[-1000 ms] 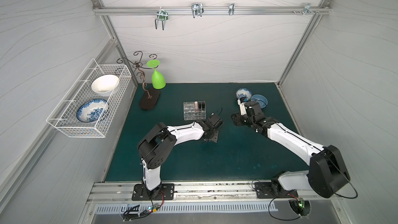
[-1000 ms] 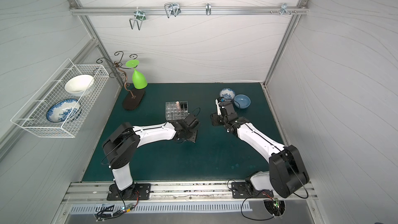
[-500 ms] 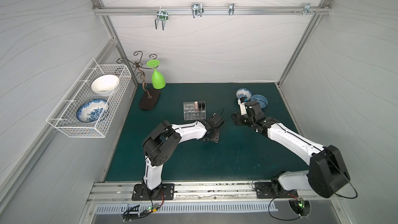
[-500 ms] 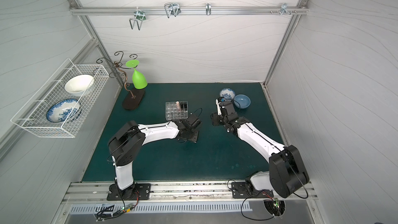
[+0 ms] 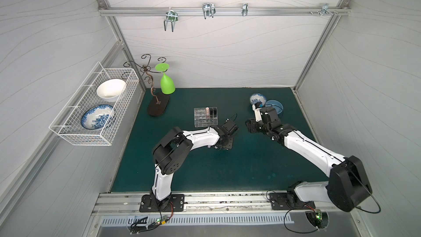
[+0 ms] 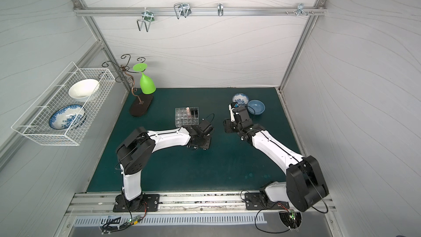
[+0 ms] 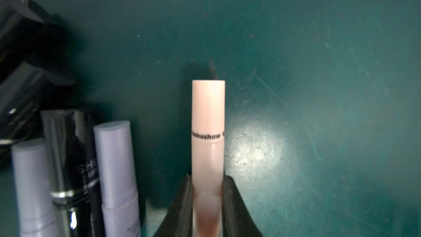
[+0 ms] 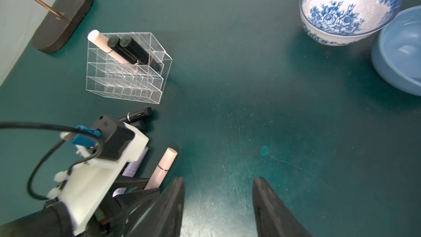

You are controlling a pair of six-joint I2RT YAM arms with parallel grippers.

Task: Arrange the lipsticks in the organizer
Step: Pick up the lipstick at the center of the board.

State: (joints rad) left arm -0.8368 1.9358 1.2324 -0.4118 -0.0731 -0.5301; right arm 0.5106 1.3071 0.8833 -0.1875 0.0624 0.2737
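Note:
A pale pink lipstick [image 7: 208, 115] lies on the green mat, and my left gripper [image 7: 207, 185] is shut on its lower end. Beside it lie two lilac lipsticks [image 7: 114, 167] and a glossy black one [image 7: 68, 156]. In the right wrist view the same pink lipstick [image 8: 164, 166] sticks out from the left fingers. The clear organizer [image 8: 124, 92] [image 5: 199, 121] stands just behind, with one pink tube and two black tubes upright in its back row. My right gripper [image 8: 218, 185] is open over bare mat, right of the pile.
A blue-and-white bowl [image 8: 348, 7] and a plain blue bowl [image 8: 401, 49] sit at the back right. A dark stand base [image 8: 61, 19] with a green glass [image 5: 167, 83] is at the back left. A white wire basket [image 5: 95, 106] with two bowls hangs on the left wall.
My left gripper has closed on the pink lipstick after a small shift of its arm. The right arm has stayed where it was, jaws unchanged.

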